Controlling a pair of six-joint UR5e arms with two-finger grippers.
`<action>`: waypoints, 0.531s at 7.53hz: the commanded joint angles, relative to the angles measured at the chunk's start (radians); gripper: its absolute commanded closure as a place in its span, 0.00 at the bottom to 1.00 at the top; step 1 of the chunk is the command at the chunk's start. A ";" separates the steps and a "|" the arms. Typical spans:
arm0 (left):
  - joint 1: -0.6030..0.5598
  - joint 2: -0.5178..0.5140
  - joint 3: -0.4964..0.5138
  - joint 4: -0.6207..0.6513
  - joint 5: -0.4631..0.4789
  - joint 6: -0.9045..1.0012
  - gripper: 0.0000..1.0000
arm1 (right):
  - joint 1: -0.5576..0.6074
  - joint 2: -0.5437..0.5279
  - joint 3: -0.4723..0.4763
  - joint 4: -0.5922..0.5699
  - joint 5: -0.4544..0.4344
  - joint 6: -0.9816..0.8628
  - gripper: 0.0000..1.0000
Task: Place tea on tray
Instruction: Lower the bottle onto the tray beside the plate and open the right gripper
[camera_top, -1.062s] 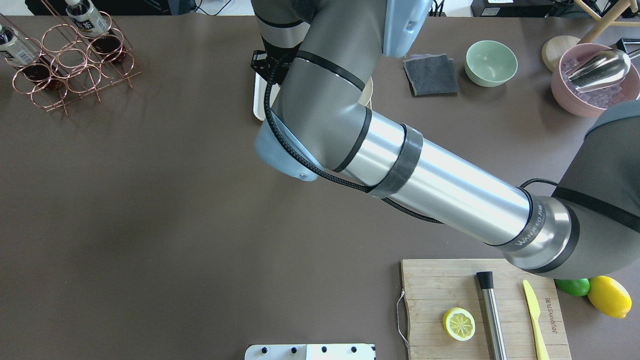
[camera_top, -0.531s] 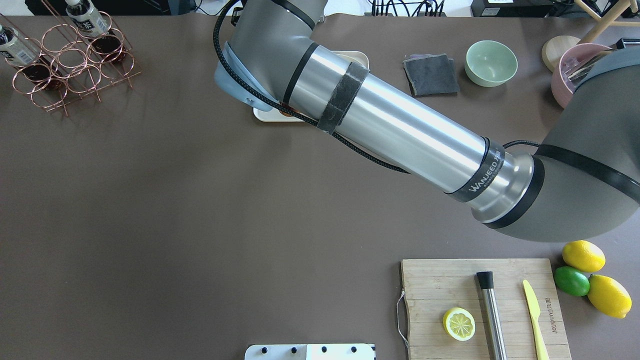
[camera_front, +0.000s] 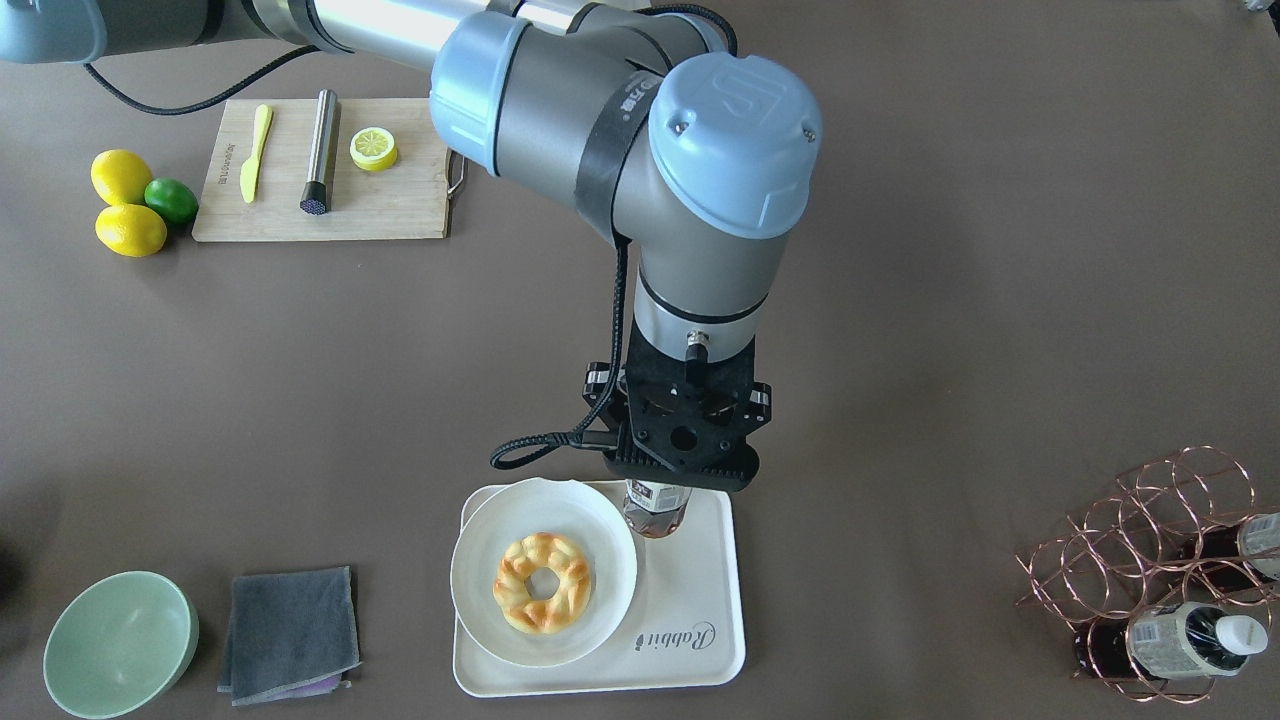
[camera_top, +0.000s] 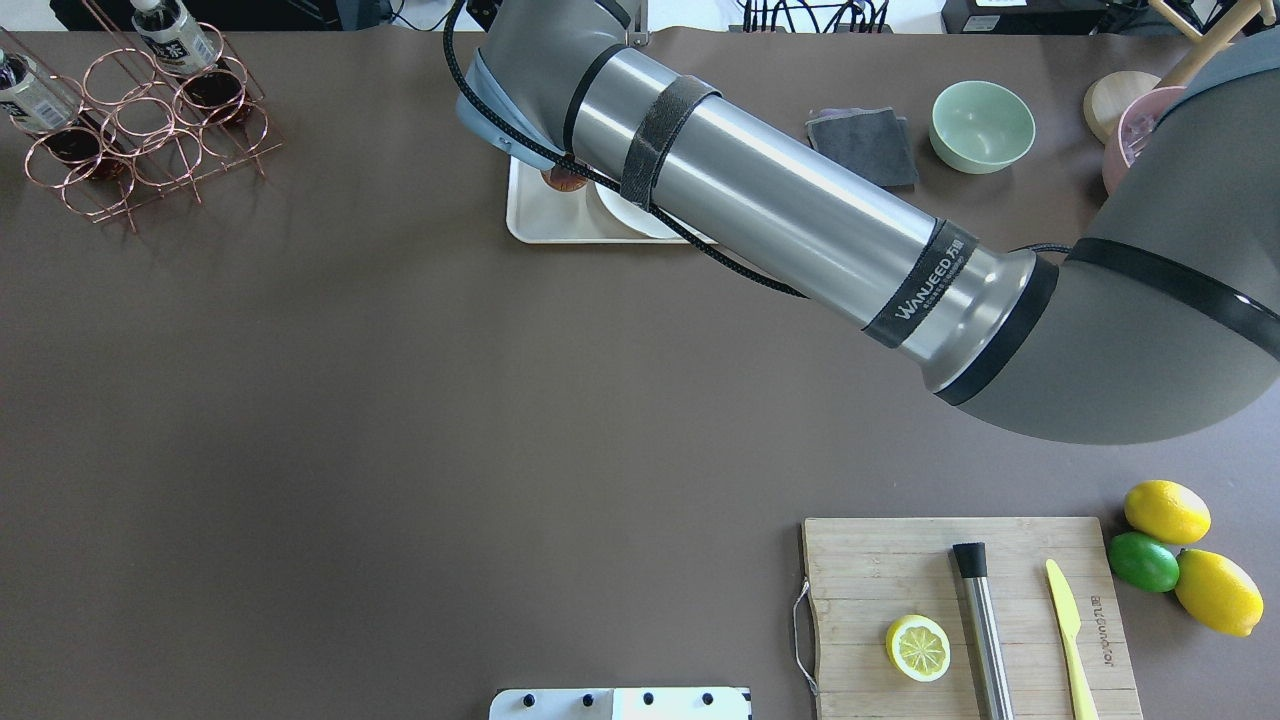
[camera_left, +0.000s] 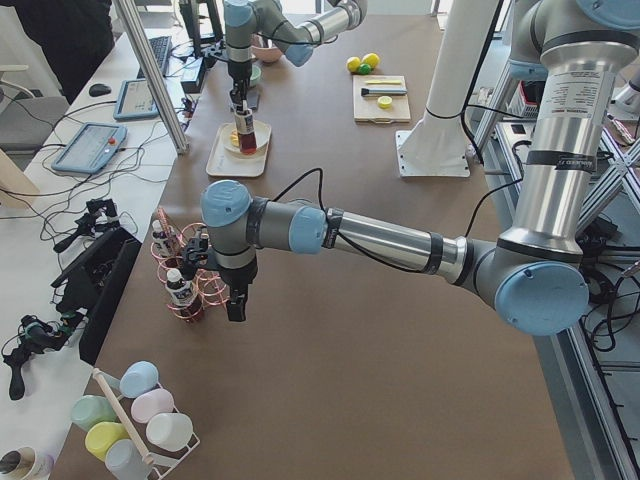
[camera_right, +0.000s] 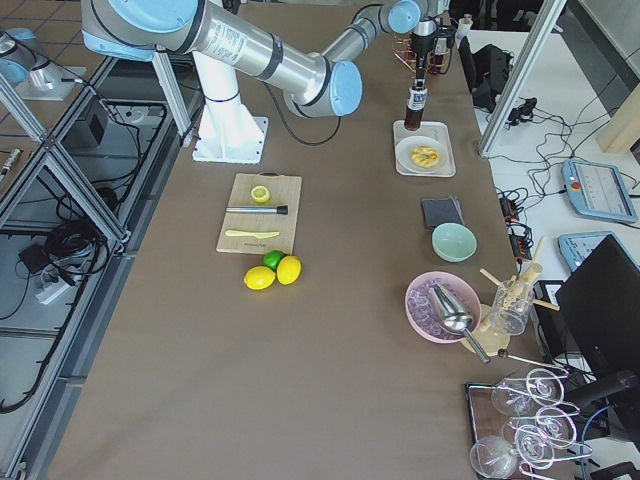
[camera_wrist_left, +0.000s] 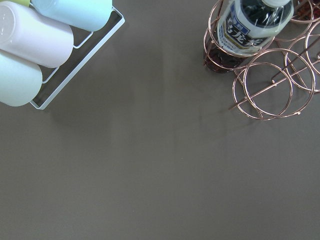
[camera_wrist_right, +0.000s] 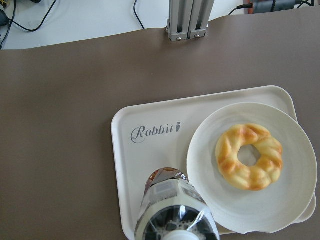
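Observation:
The tea (camera_front: 655, 518) is a small bottle of reddish-brown liquid, upright in my right gripper (camera_front: 670, 488), which is shut on its upper part. It is at the cream-white tray's (camera_front: 690, 600) corner nearest the robot, beside the plate; I cannot tell whether its base touches the tray. The right wrist view shows the tea (camera_wrist_right: 175, 210) over the tray (camera_wrist_right: 150, 165). In the overhead view only its base (camera_top: 565, 180) shows under the arm. My left gripper (camera_left: 232, 300) hangs by the copper rack; I cannot tell if it is open.
A white plate (camera_front: 480, 610) with a doughnut (camera_front: 543, 582) fills the tray's other half. A copper wire rack (camera_front: 1170, 540) holds more bottles (camera_front: 1180, 640). A green bowl (camera_front: 120, 645), grey cloth (camera_front: 290, 620), cutting board (camera_front: 400, 210) and lemons (camera_front: 125, 205) lie around.
My right arm has swung toward the table's far side, carrying the tea from the tray's near edge further in over the tray.

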 joint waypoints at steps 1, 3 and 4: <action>0.015 -0.008 0.005 0.000 0.001 -0.009 0.02 | 0.002 0.021 -0.097 0.086 -0.018 -0.055 1.00; 0.016 -0.016 0.013 0.000 0.001 -0.007 0.02 | -0.001 0.021 -0.112 0.105 -0.018 -0.057 1.00; 0.016 -0.016 0.013 0.000 0.001 -0.009 0.02 | -0.005 0.021 -0.114 0.111 -0.018 -0.057 1.00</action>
